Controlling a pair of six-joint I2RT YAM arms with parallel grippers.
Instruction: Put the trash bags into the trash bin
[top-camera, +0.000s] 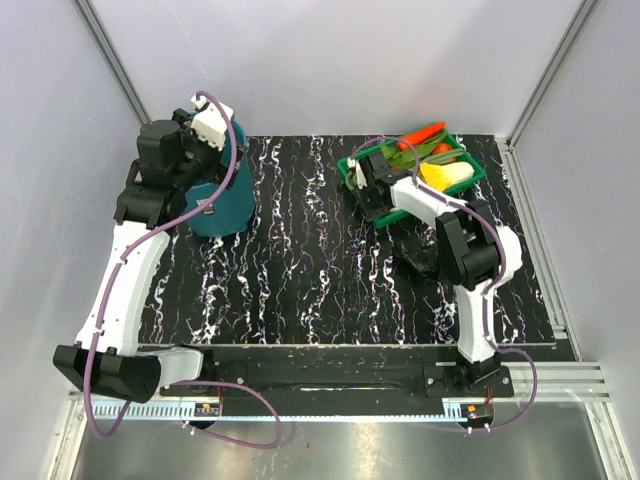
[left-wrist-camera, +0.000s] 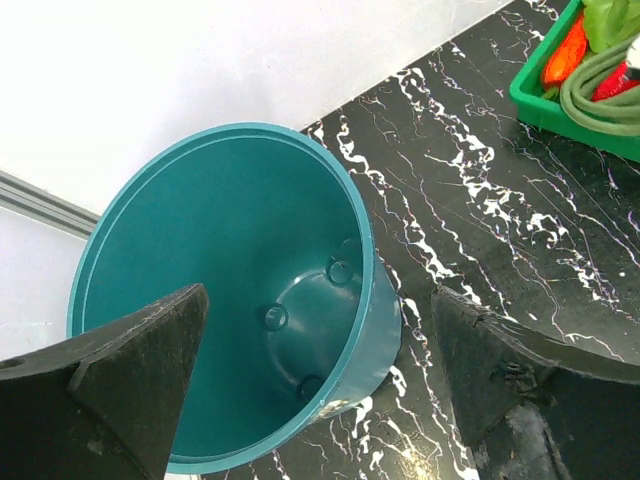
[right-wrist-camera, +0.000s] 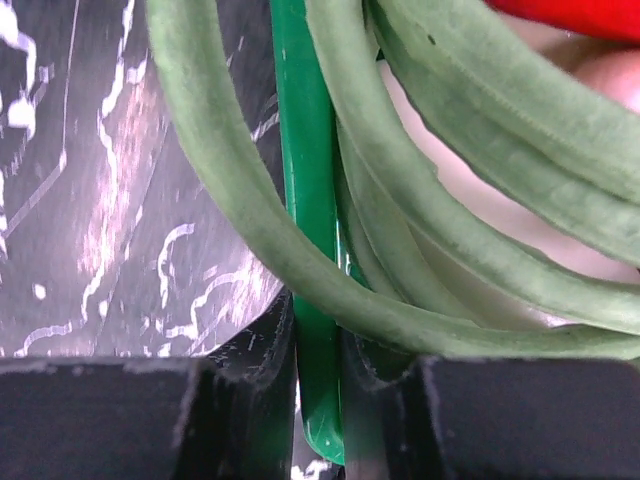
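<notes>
Trash bin (left-wrist-camera: 200, 220) upright, axis vertical, mouth up beneath gaping left claw (left-wrist-camera: 320, 295)

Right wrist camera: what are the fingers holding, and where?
The right fingers are pinching the green tray by its thin rim wall, where the long beans hang over. The left fingers hold nothing.

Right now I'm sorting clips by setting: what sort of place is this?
Probably a robot test cell, not a home: plain pale walls box in a black white-veined tabletop, with a round teal plastic bin and a shallow green plastic tray of vegetables as props.
</notes>
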